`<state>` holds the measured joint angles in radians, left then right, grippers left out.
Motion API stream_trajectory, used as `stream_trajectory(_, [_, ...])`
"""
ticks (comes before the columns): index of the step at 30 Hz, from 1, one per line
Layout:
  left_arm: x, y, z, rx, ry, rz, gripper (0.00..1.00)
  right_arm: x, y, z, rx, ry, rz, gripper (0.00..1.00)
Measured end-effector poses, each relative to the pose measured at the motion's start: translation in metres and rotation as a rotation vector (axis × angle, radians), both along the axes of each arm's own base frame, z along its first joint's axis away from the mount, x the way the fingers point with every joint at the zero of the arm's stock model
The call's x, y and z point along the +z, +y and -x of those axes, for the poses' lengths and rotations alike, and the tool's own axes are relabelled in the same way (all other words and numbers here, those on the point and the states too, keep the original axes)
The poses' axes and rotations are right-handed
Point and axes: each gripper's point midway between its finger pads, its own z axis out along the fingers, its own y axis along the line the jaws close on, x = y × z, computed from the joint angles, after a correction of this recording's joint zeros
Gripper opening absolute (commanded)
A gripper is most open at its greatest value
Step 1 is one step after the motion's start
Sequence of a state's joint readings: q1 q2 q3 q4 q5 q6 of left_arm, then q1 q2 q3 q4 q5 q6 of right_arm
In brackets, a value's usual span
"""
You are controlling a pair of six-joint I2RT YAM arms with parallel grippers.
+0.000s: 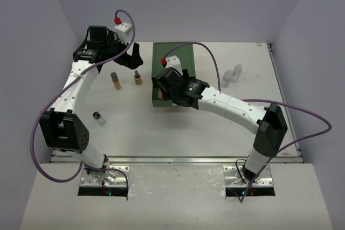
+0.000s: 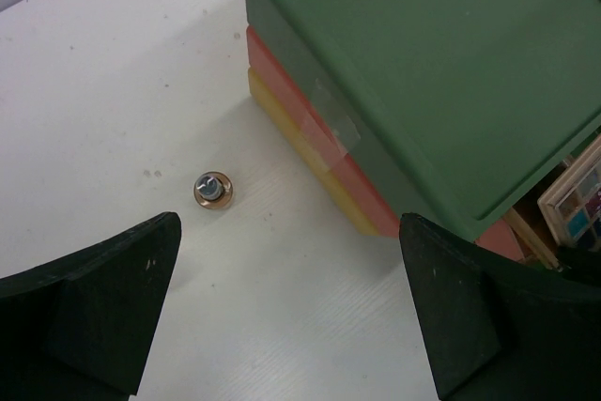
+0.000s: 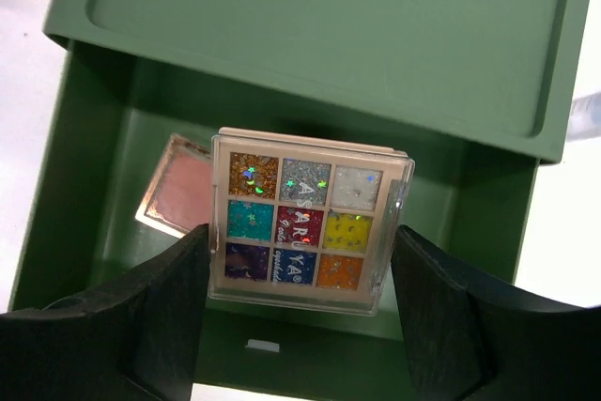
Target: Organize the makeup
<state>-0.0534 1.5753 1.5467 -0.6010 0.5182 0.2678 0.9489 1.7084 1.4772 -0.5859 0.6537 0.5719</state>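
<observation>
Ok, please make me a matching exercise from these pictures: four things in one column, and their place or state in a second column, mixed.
Things:
1. eyeshadow palette
2. pink compact
3. clear bottles
4. left hand

Place or state:
A. lying inside the open green drawer
B. open, holding nothing
C. gripped by the right hand
D. standing on the table, right of the drawer box

Pairs: 1-C, 2-A, 3-D, 4-B
</observation>
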Motion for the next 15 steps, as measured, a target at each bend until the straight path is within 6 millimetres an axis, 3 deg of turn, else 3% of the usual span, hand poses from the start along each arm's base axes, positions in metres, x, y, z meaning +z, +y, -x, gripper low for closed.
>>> stream_trajectory(4, [-0.001, -0.003, 0.000, -0.001, 0.005, 0.007, 1.00, -0.001, 0.000, 0.001, -0.020, 0.007, -0.021, 0.71])
stream_trajectory(8, [0.003, -0.004, -0.004, 0.001, -0.004, 0.010, 1.00, 0.001, 0.001, 0.001, -0.015, 0.010, -0.020, 0.83])
stream_trajectory(11, [0.006, -0.007, -0.010, 0.000, -0.017, 0.012, 1.00, 0.011, 0.006, -0.002, 0.002, -0.005, -0.025, 0.89])
stream_trajectory(15, [0.009, -0.013, -0.016, -0.004, -0.024, 0.014, 1.00, 0.025, 0.011, -0.006, 0.018, -0.029, -0.038, 0.88])
